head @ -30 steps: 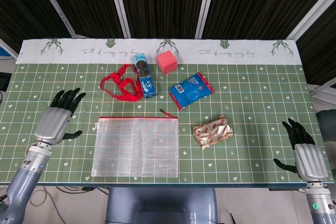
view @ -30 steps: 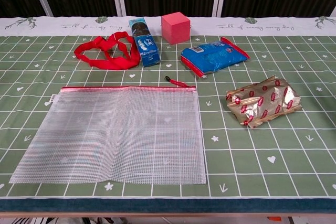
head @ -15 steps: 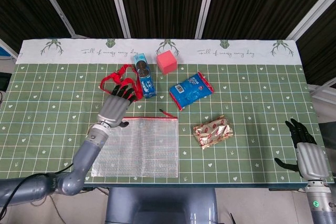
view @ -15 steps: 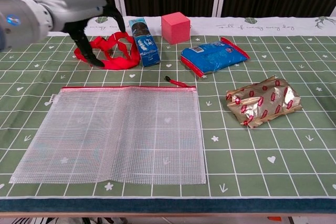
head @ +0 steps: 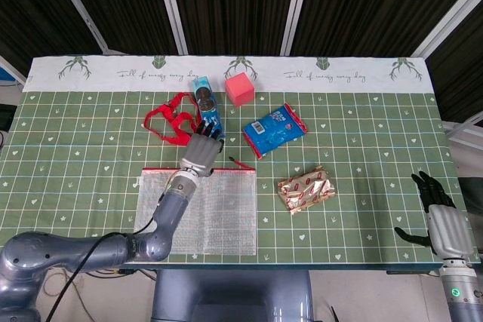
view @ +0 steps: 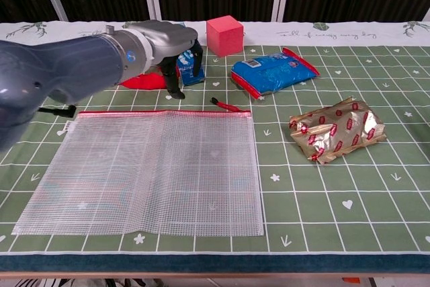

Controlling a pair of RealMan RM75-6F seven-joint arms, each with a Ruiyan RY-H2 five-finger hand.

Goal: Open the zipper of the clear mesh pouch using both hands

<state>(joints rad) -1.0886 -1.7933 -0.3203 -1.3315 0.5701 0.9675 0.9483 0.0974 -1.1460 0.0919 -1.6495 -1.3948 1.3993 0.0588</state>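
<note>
Left hand (head: 201, 152) has swung rightward to frame centre, above the mesh pouch's (head: 195, 211) red zipper (view: 164, 111).
Its fingers spread, holding nothing; right hand (head: 442, 224) waits splayed, lower right.

My left hand (head: 200, 152) hovers over the pouch (view: 141, 169), whose zipper pull (view: 225, 105) lies just right of my fingers (view: 176, 89). The cookie box (head: 207, 109) stands just beyond them, and my right hand (head: 441, 228) is far off right.

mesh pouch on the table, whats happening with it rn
The clear mesh pouch with a red zipper lies flat and zipped shut on the green gridded table. The left hand hovers above its top edge, fingers apart, holding nothing. The red zipper pull is untouched. The right hand waits open at the table's right edge.
</note>
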